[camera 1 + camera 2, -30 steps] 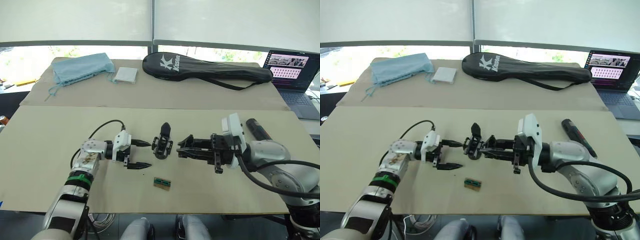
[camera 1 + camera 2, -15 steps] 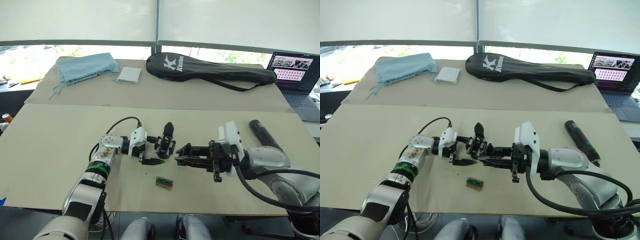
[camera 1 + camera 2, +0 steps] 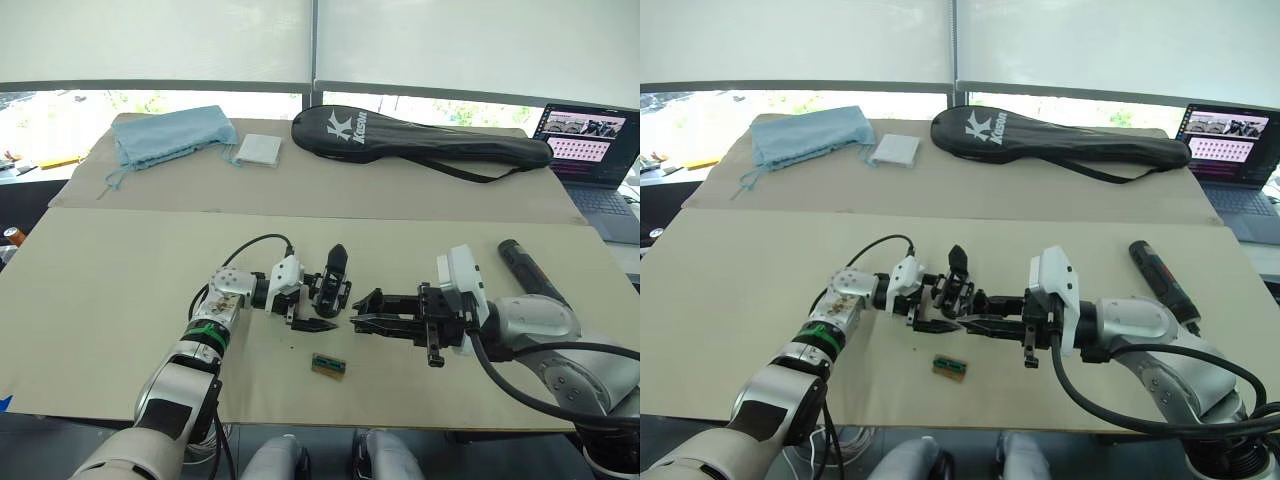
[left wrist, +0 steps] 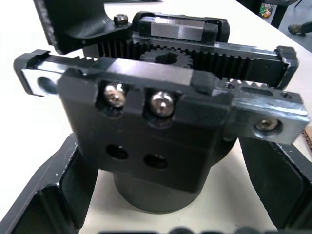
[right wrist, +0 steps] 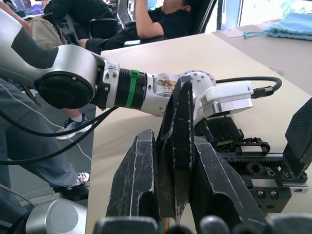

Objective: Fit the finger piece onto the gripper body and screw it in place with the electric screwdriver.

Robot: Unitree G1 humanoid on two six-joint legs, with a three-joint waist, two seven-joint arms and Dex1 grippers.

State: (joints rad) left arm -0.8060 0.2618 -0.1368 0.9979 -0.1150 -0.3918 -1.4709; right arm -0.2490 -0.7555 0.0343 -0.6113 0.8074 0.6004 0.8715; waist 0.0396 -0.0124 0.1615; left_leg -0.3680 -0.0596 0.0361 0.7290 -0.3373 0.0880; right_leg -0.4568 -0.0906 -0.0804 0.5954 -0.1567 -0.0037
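The gripper body [image 3: 331, 287] stands on the table, one pointed black finger sticking up from it. My left gripper [image 3: 322, 306] is open, a finger on each side of its round base [image 4: 156, 192]; toothed racks and two screws show close up. My right gripper [image 3: 356, 312] is just right of the body, pointing at it, shut on the finger piece [image 5: 176, 126], which stands upright between the fingers. The gripper body [image 5: 253, 168] lies just beyond that piece. The electric screwdriver [image 3: 526, 268] lies on the table at the far right, behind my right arm.
A small green-and-tan block [image 3: 326, 366] lies in front of the gripper body. On the far table are a black racket bag [image 3: 420, 135], a blue cloth [image 3: 170, 135], a white packet [image 3: 257, 150] and a laptop [image 3: 590, 150]. A seated person [image 5: 170, 19] shows beyond the table.
My left gripper has moved right and now straddles the gripper body's base. My right gripper has stayed beside the body with the finger piece held. The camera shifted early on.
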